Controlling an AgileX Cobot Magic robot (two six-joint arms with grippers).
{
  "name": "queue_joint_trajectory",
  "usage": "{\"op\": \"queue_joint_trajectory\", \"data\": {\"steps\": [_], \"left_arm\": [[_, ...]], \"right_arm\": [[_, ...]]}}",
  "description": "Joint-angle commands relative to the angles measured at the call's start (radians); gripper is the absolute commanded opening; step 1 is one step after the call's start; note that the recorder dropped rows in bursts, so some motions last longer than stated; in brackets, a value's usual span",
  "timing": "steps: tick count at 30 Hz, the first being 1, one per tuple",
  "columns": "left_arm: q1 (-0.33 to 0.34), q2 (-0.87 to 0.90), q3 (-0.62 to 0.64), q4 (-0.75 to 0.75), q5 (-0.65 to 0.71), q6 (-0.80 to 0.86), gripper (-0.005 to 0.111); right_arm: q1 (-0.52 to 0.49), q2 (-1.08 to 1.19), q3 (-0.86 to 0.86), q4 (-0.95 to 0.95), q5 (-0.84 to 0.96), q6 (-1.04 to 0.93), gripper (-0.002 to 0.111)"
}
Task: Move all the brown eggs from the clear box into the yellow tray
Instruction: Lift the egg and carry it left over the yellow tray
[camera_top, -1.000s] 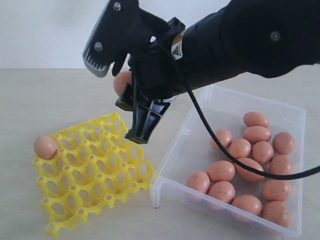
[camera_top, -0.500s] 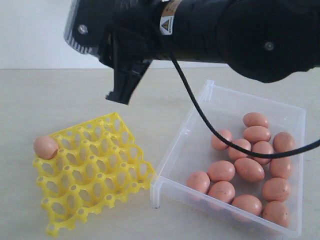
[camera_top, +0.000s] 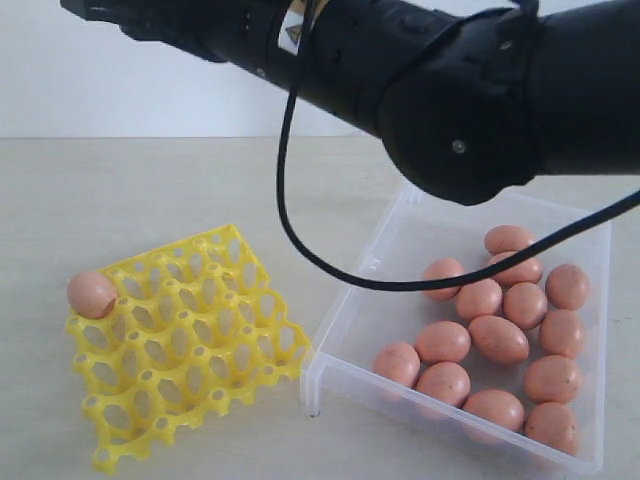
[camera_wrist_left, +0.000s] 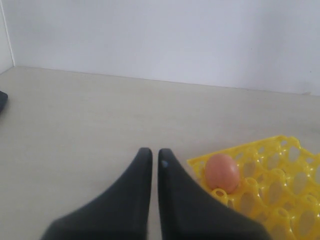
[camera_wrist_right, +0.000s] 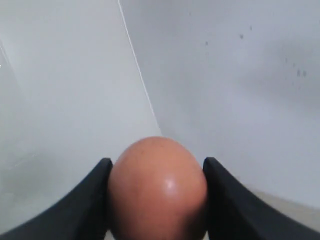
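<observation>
Left gripper, black with tapered fingers, is hanging over a pale beige tabletop, its jaws drawn together to a thin slit. Just beside it, one orange-brown oval egg is sitting in a corner cup of a bright yellow plastic lattice egg tray.

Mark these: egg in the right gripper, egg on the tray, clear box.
held egg (camera_wrist_right: 157, 187), right wrist view, shell centre.
tray egg (camera_top: 91, 295), exterior view, shell centre.
clear box (camera_top: 370, 315), exterior view, bare floor.
</observation>
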Motion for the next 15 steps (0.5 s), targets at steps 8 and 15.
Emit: {"op": "queue_joint_trajectory", "data": {"steps": [8,15], "left_arm": [[0.003,-0.003,0.003,0.002,-0.006,0.000,0.004],[0.003,-0.003,0.003,0.002,-0.006,0.000,0.004]], "right_arm": [[-0.096,0.244,-0.078,-0.815,-0.295,1.150,0.000],[-0.159,0.492,-0.283,-0.911,-0.640,1.299,0.000]]}}
